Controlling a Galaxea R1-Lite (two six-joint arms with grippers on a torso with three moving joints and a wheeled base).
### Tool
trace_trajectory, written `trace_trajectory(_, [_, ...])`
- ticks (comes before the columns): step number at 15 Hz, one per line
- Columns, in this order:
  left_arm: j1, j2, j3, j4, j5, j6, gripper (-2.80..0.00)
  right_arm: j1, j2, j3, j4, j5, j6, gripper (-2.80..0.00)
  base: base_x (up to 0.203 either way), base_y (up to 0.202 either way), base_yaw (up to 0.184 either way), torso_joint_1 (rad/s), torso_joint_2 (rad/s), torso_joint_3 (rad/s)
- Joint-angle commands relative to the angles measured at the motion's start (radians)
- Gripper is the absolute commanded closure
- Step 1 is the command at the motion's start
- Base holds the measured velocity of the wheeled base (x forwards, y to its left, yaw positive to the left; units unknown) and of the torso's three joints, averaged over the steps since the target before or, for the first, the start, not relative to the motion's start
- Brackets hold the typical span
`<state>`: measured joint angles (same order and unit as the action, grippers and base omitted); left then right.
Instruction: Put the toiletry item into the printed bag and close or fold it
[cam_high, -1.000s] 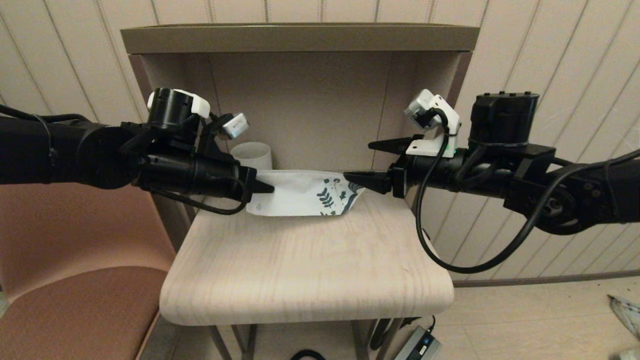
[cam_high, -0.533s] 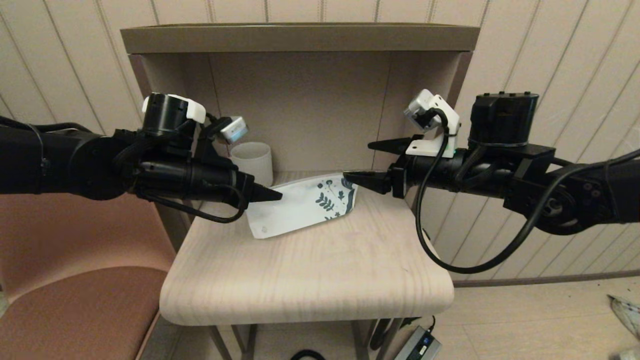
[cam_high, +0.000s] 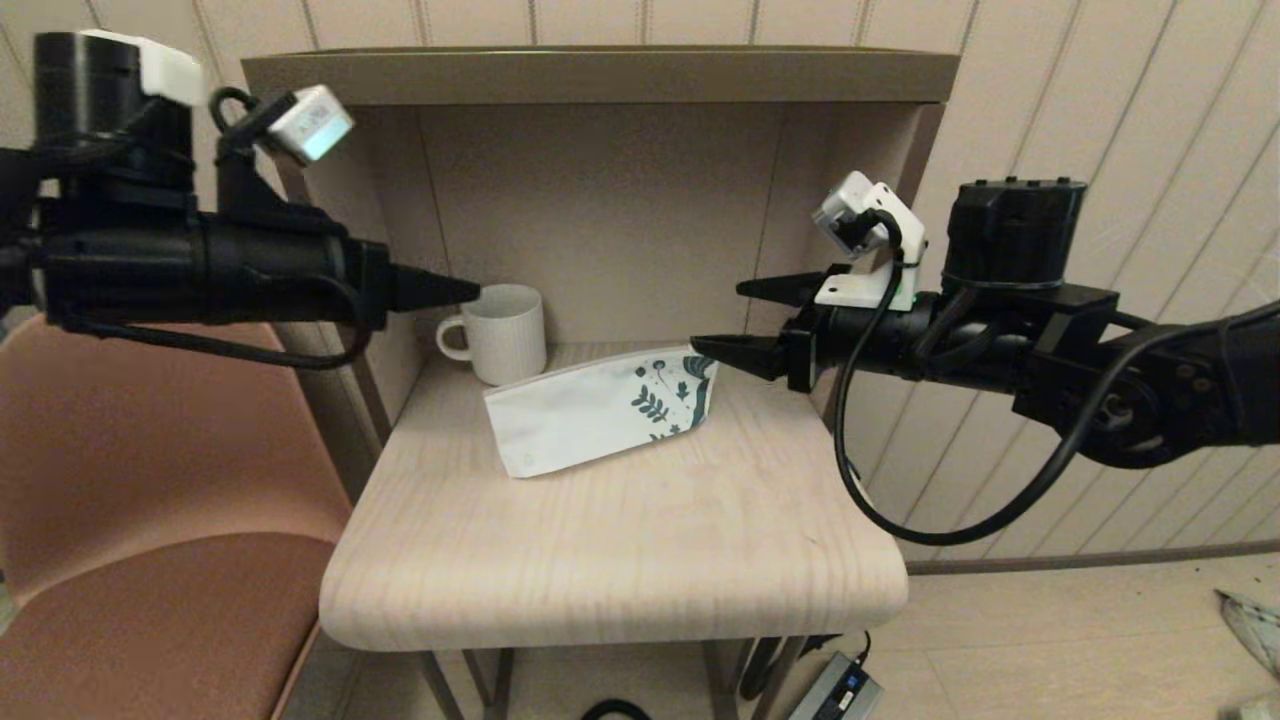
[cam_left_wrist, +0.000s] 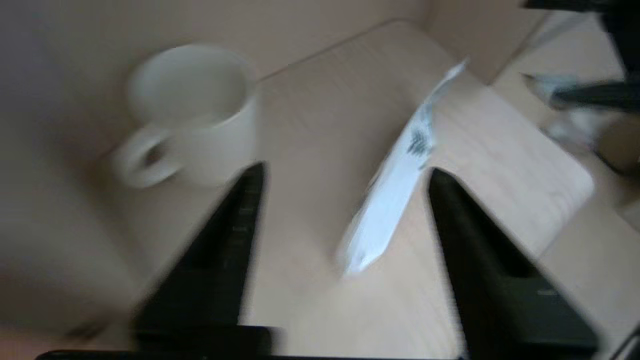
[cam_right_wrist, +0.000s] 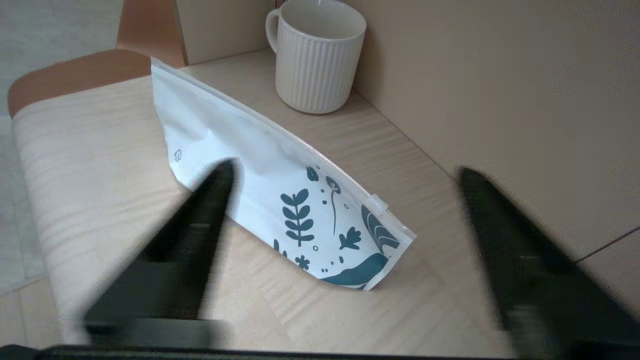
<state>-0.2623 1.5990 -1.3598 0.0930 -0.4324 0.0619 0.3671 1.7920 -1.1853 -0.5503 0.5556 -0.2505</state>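
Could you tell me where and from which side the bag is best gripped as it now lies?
Probably at the printed end of the bag, along its raised zip edge, coming in level from the robot's right. The bag stands on its long edge, tilted, so that end is thin and free, and the open right gripper is already beside it. The mug crowds the plain end.

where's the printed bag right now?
In the head view the printed bag lies on the small wooden table, just in front of the white mug, its leaf-print end near the right gripper; neither gripper holds it.
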Motion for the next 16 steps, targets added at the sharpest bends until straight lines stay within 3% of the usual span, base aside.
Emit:
trace_trajectory(1, [0.036, -0.149, 0.062, 0.018, 0.017, 0.001, 0.0, -0.004, -0.032, 0.01, -0.002, 0.002, -0.002, 0.0, 0.0, 0.0, 0.0, 0.0, 0.0, 0.0])
trace_trajectory(4, [0.049, -0.316, 0.165, 0.053, 0.06, 0.005, 0.0, -0.017, -0.121, 0.067, -0.002, -0.034, -0.002, 0.0, 0.0, 0.0, 0.0, 0.0, 0.0, 0.0])
trace_trajectory(7, [0.052, -0.481, 0.195, 0.147, 0.122, 0.006, 0.0, -0.074, -0.283, 0.174, 0.016, -0.114, 0.007, 0.0, 0.0, 0.0, 0.0, 0.0, 0.0, 0.0])
trace_trajectory(10, [0.052, -0.637, 0.205, 0.251, 0.19, -0.004, 0.0, -0.101, -0.522, 0.235, 0.161, -0.244, 0.04, 0.0, 0.0, 0.0, 0.0, 0.0, 0.0, 0.0])
trace_trajectory(14, [0.052, -0.905, 0.292, 0.38, 0.363, -0.071, 0.0, -0.155, -0.924, 0.353, 0.437, -0.407, 0.063, 0.0, 0.0, 0.0, 0.0, 0.0, 0.0, 0.0])
trace_trajectory(16, [0.052, -1.032, 0.381, 0.434, 0.486, -0.099, 0.0, -0.2, -1.134, 0.445, 0.549, -0.494, 0.075, 0.0, 0.0, 0.0, 0.0, 0.0, 0.0, 0.0])
